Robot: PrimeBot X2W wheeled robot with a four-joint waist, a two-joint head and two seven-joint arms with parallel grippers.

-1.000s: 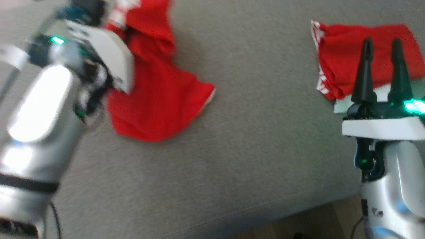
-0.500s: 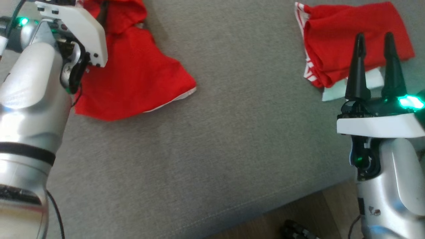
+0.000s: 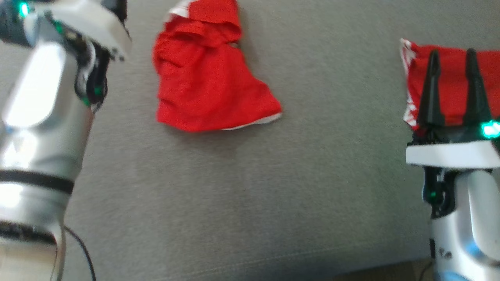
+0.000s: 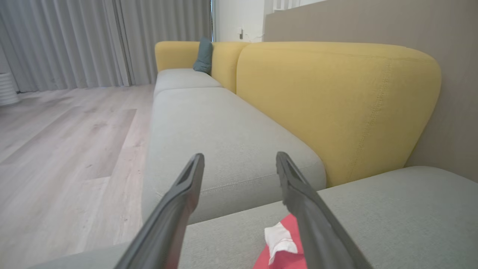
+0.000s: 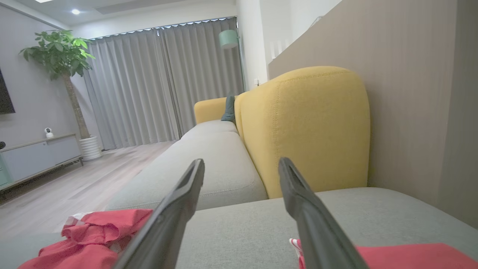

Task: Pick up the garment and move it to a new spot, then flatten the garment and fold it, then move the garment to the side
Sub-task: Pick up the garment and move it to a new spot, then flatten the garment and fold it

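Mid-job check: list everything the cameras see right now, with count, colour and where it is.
crumpled garment: one, red with white trim, on the seat, toward the robot's left
folded garment: one, red with white trim, on the seat, at the right
sofa seat: grey, under both garments
backrests: at least two, yellow, behind the seat
cushion: one, teal, far end of the sofa
curtains: grey, far wall
floor: pale wood, beside the sofa
plant: one, green, by the curtains
left gripper: dark fingers, open
right gripper: dark fingers, open, before the folded garment

Two garments [image 3: 207,82] [image 3: 450,88] (both red) — two hands [image 4: 239,158] [image 3: 452,52]
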